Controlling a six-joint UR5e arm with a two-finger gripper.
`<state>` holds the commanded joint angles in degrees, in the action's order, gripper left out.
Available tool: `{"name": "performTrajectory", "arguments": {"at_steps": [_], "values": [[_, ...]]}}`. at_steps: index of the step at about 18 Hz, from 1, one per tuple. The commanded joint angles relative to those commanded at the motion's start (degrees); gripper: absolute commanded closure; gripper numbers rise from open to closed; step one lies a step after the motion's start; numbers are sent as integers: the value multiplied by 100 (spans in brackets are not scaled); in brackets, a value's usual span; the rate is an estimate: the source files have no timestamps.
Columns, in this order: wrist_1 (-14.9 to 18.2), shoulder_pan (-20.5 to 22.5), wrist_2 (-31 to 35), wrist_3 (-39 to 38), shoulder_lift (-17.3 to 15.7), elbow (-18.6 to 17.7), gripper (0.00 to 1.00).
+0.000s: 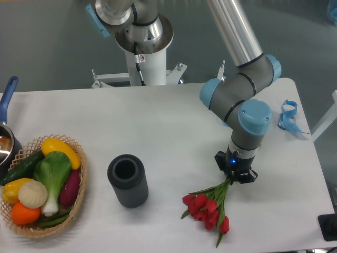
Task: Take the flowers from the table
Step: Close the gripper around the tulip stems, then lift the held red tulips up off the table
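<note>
The flowers (208, 206), a bunch of red tulips with thin green stems, lie on the white table (174, 126) at the front right, heads pointing toward the front edge. My gripper (235, 175) points straight down over the stem end of the bunch. The stems run up into its black fingers and the pale stem ends are hidden under it. The jaws look drawn in close around the stems. The tulip heads seem to rest on the tabletop.
A dark ribbed cylinder vase (127, 181) stands upright left of the flowers. A wicker basket of vegetables (42, 187) sits at the front left, with a pot (6, 139) behind it. Curled blue ribbon (288, 116) lies at the right edge. The robot base (143, 42) is at the back.
</note>
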<state>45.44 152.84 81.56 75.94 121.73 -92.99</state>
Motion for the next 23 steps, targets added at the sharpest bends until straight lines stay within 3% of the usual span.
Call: {"name": "performTrajectory", "arguments": {"at_steps": [3, 7, 10, 17, 23], "values": [[0, 9, -166, -9, -272, 44, 89], [0, 62, -1369, -588, -835, 70, 89], [-9, 70, -1949, -817, -1045, 97, 89], [-9, 202, -3382, -1484, -1951, -140, 89], [-18, 563, -4516, -1617, -2171, -501, 89]]}}
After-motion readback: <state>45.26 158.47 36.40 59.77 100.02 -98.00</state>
